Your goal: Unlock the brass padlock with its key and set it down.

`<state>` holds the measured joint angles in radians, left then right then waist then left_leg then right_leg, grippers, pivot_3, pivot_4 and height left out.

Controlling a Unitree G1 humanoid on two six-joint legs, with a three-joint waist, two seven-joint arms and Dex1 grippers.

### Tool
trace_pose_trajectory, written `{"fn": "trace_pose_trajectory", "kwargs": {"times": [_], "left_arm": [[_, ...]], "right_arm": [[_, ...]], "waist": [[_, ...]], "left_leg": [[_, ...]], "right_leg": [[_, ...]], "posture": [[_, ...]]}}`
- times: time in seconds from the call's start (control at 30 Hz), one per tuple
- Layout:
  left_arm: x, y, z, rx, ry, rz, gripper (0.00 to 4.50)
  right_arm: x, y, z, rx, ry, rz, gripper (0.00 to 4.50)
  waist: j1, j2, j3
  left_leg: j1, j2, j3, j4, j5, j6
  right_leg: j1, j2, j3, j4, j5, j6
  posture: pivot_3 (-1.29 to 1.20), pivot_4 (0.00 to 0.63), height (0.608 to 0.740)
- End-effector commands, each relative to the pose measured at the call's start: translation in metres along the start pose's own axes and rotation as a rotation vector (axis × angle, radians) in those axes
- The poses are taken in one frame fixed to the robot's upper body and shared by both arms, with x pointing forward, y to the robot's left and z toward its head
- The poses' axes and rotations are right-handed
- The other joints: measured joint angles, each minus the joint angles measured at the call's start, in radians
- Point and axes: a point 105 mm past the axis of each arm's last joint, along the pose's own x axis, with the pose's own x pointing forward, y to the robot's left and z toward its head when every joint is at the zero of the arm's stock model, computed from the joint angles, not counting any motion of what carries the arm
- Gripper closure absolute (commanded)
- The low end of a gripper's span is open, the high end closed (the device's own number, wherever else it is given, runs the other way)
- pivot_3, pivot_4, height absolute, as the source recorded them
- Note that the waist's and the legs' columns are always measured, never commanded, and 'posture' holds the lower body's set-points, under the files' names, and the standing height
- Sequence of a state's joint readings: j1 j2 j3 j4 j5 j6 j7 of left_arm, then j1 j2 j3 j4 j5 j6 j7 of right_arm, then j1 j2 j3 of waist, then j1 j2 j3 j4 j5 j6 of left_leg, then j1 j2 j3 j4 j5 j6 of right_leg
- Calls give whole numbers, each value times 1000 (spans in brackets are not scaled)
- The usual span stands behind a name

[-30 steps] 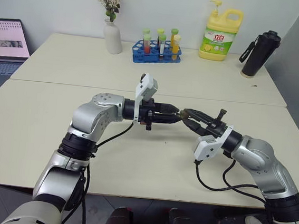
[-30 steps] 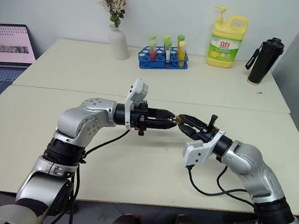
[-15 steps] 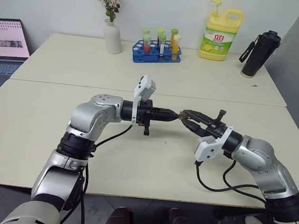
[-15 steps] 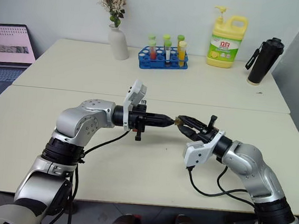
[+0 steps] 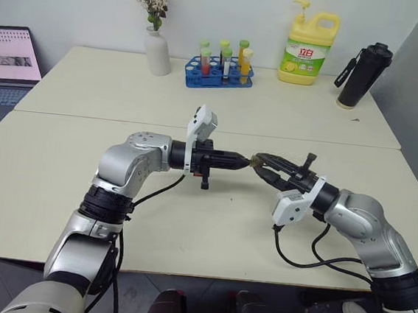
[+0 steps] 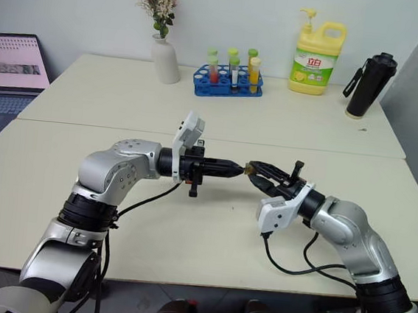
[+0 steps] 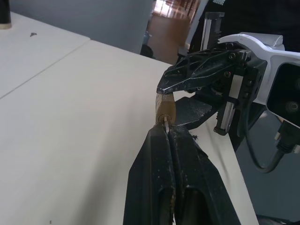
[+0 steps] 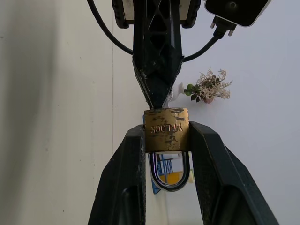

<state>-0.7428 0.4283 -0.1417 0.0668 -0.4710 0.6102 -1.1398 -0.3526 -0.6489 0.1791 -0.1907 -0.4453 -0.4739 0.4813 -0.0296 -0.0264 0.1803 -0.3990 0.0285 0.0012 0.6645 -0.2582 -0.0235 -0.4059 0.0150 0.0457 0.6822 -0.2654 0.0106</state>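
The brass padlock [image 8: 166, 129] hangs in mid-air above the table, its gold body clamped between the two fingers of my right gripper [image 8: 166, 137], and its silvery shackle [image 8: 170, 174] is seated in the body. My left gripper [image 7: 167, 132] comes at it head-on from the left with its fingers pressed together. A small silvery piece, the key [image 7: 165, 121], shows between their tips and reaches into the underside of the padlock [image 7: 165, 106]. In the left eye view my left gripper [image 5: 243, 160] and right gripper [image 5: 257, 160] meet tip to tip at mid-table.
At the table's far edge stand a white vase [image 5: 158, 51], a blue rack of tubes [image 5: 220, 70], a yellow soap bottle [image 5: 309, 49] and a black flask [image 5: 363, 75]. A laptop [image 5: 7, 63] sits far left. A seam [image 5: 87, 117] splits the two tabletops.
The left gripper's fingers have closed together at the padlock's underside, and its wrist has rolled slightly. The right gripper and padlock have stayed put.
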Motion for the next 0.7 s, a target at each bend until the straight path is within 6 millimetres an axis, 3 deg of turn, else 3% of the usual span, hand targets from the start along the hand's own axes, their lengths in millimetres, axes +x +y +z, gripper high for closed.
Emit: {"fn": "trace_pose_trajectory", "kwargs": {"times": [0.03,0.37,0.47,0.7], "left_arm": [[1,-13,18,207,-28,-29,4500],[-1,-20,11,484,16,-42,4500],[1,-22,9,650,31,-58,4500],[5,-17,11,713,-2,-39,4500]], "right_arm": [[-1,-9,4,-6,-16,-26,3582],[-1,-9,2,15,-11,-28,3582],[-1,-9,3,14,-14,-29,3582],[-1,-10,3,17,-13,-36,3582]], "waist": [[0,0,0],[1,0,0],[1,0,0],[1,0,0]], "left_leg": [[0,0,0,0,0,0],[0,0,0,0,0,0],[0,0,0,0,0,0],[0,0,1,0,0,0]], "right_leg": [[0,0,0,0,0,0],[0,0,0,0,0,0],[0,0,0,0,0,0],[0,0,0,0,0,0]], "posture": [[0,150,740],[0,150,740],[0,150,740],[0,150,740]]}}
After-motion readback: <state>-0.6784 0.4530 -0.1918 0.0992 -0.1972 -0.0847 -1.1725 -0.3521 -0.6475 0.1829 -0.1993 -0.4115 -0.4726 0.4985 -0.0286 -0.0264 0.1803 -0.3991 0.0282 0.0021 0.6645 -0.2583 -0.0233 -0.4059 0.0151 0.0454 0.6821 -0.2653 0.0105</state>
